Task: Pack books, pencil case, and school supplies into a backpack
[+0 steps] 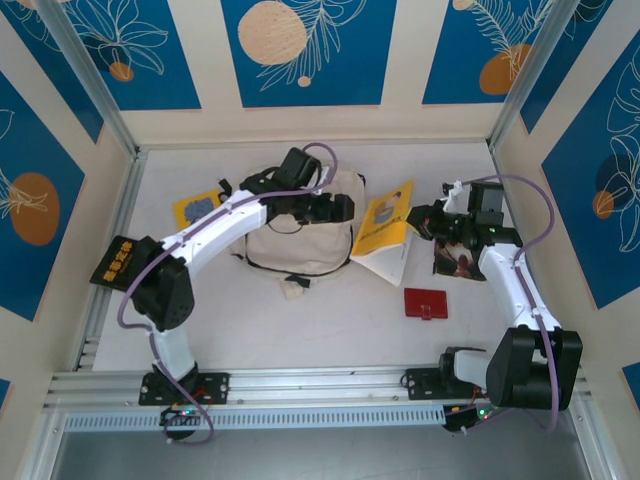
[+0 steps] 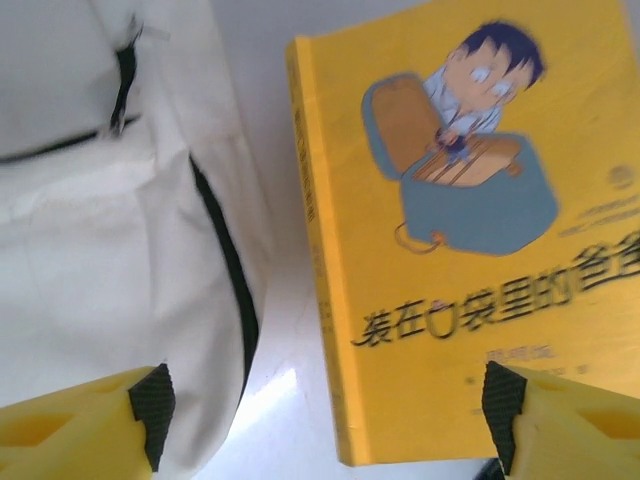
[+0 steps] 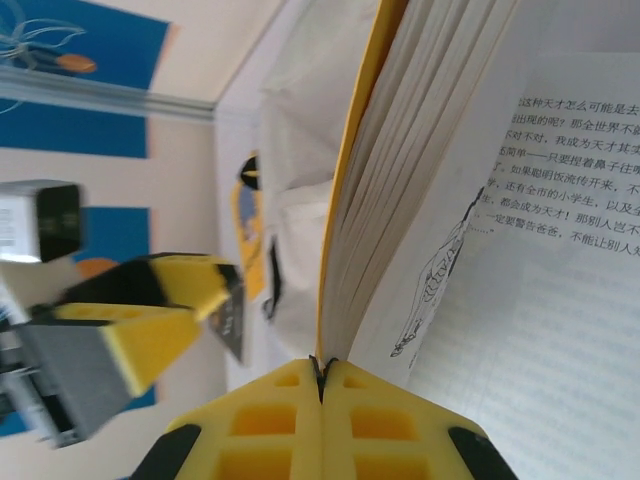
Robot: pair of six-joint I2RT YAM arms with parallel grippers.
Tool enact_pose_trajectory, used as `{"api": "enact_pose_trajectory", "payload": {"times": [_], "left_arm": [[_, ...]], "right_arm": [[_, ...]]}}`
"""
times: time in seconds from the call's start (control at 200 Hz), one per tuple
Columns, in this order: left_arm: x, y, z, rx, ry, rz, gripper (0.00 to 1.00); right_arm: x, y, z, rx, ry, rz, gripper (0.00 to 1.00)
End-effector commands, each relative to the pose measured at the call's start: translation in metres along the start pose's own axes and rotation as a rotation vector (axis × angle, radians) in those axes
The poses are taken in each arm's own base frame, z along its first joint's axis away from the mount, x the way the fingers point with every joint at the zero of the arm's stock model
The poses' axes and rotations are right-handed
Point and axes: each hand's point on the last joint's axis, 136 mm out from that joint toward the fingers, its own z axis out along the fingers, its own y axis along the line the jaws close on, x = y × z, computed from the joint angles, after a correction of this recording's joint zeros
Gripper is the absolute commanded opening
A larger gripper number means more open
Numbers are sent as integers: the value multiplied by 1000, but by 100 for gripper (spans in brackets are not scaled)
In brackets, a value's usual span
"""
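Note:
The cream backpack lies mid-table. Just right of it, a yellow book hangs open in the air from my right gripper, its white pages spread below. My right gripper is shut on the yellow book's edge; in the right wrist view the cover and page block rise straight out of the closed gripper. My left gripper hangs open over the backpack's right edge. In the left wrist view it spans the gap between the backpack and the book's cover, holding nothing. The dark-red pencil case lies flat nearer the front. A dark brown book sits under my right arm.
Another flat yellow item lies left of the backpack, partly under my left arm. Blue-and-cream patterned walls close the table at the back and both sides. A metal rail runs along the near edge. Bare table lies in front of the backpack.

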Motion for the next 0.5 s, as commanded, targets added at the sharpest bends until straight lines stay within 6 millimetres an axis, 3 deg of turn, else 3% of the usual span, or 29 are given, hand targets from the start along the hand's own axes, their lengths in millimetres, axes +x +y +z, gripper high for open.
{"api": "enact_pose_trajectory", "payload": {"times": [0.0,0.175,0.37,0.495], "left_arm": [[-5,-11,-28,113,-63,-55,87],[6,16,-50,192,-110,-217,100],[10,14,-76,384,-149,-338,100],[16,22,-78,394,-131,-375,100]], "right_arm": [[8,64,-4,-236,97,-90,0],[23,93,13,-337,210,-136,0],[43,115,40,-401,323,-154,0],[50,126,54,-441,376,-154,0]]}}
